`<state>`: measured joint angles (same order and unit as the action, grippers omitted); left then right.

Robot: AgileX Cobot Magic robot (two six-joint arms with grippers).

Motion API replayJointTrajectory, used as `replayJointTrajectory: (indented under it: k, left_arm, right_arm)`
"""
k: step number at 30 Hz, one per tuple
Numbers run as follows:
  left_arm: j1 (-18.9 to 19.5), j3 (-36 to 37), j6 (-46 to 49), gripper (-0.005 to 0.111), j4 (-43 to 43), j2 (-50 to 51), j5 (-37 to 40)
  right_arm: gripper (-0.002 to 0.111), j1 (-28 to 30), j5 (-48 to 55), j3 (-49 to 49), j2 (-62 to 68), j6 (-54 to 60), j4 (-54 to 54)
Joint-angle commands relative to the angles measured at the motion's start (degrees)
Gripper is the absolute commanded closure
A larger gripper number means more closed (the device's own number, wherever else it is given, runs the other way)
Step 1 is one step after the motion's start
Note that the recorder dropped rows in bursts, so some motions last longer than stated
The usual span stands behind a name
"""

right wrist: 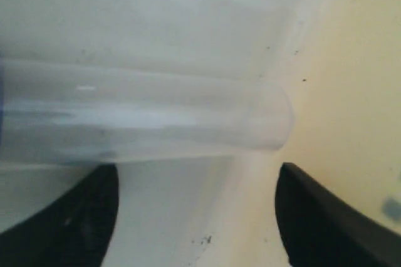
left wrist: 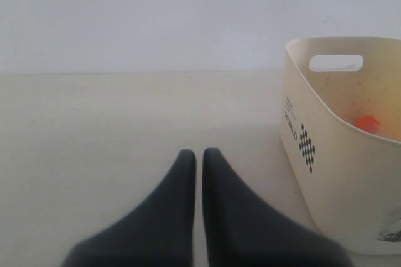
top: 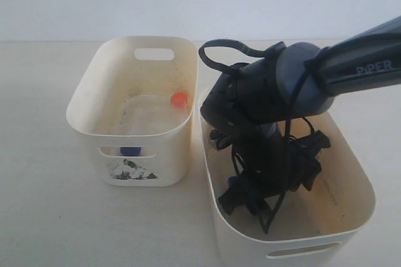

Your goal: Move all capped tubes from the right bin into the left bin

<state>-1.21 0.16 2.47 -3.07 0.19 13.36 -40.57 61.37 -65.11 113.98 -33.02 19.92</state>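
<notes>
My right gripper [top: 243, 199] reaches down inside the right bin [top: 364, 182]. In the right wrist view it [right wrist: 197, 168] is open, its fingers [right wrist: 81, 217] standing wide apart just short of a clear tube [right wrist: 156, 113] that lies crosswise on the floor of the right bin [right wrist: 357, 91]. A sliver of dark blue cap shows at that tube's end. The left bin [top: 81, 113], with its black drawing, holds an orange-capped tube [top: 179, 99], and a blue cap [top: 130, 151] shows through its handle slot. My left gripper [left wrist: 199, 152] is shut and empty over the table beside the left bin [left wrist: 326, 173].
The two bins stand side by side, almost touching. The right arm and its cables [top: 301, 73] cover most of the right bin's inside. A pale wall rises behind the table [top: 37, 204].
</notes>
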Motion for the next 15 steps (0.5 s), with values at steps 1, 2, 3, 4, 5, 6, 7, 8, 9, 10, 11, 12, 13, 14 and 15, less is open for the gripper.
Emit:
replayJointTrajectory:
  k: [1, 2, 3, 4, 5, 6, 7, 8, 9, 10, 11, 12, 13, 14, 15]
  left_arm:
    - [0.06, -0.16, -0.48, 0.102, 0.12, -0.19, -0.08]
    - [0.06, -0.16, -0.48, 0.102, 0.12, -0.19, -0.08]
    - [0.06, -0.16, -0.48, 0.102, 0.12, -0.19, -0.08]
    - [0.06, -0.16, -0.48, 0.102, 0.12, -0.19, -0.08]
    - [0.06, -0.16, -0.48, 0.102, 0.12, -0.19, -0.08]
    - [0.06, -0.16, -0.48, 0.102, 0.12, -0.19, -0.08]
    - [0.06, -0.16, -0.48, 0.102, 0.12, -0.19, -0.08]
    - [0.06, -0.16, -0.48, 0.102, 0.12, -0.19, -0.08]
    - [0.06, -0.16, -0.48, 0.102, 0.12, -0.19, -0.08]
    - [0.06, -0.16, -0.48, 0.102, 0.12, -0.19, -0.08]
    - [0.06, -0.16, -0.48, 0.102, 0.12, -0.19, -0.08]
    - [0.06, -0.16, -0.48, 0.102, 0.12, -0.19, -0.08]
    - [0.06, -0.16, -0.48, 0.102, 0.12, -0.19, -0.08]
    - [0.06, -0.16, -0.48, 0.102, 0.12, -0.19, -0.08]
    - [0.06, -0.16, -0.48, 0.102, 0.12, -0.19, -0.08]
  right_arm:
    - [0.057, 0.03, 4.1, 0.99, 1.88, 0.59, -4.52]
    - [0.064, 0.03, 5.45, 0.99, 1.88, 0.8, -4.41]
    - [0.07, 0.03, 6.42, 0.99, 1.88, 1.56, -4.41]
    - [0.076, 0.03, 6.83, 0.99, 1.88, 2.63, -4.41]
    - [0.084, 0.03, 6.95, 0.99, 1.88, 3.63, -4.2]
    - [0.088, 0.03, 6.95, 0.99, 1.88, 4.1, -4.08]
    - [0.093, 0.03, 6.95, 0.99, 1.88, 4.47, -3.62]
    - [0.099, 0.03, 6.95, 0.99, 1.88, 5.0, -3.14]
    - [0.103, 0.03, 7.26, 0.99, 1.88, 5.5, -2.71]
    - [0.108, 0.03, 7.65, 0.99, 1.88, 6.08, -2.65]
    - [0.108, 0.03, 8.25, 0.99, 1.88, 6.86, -2.65]
    - [0.108, 0.03, 8.59, 0.99, 1.88, 7.09, -2.3]
    - [0.108, 0.03, 8.59, 0.99, 1.88, 7.09, -2.02]
    - [0.108, 0.03, 8.59, 0.99, 1.62, 7.09, -1.38]
    - [0.108, 0.03, 8.59, 0.99, 1.21, 7.09, -1.14]
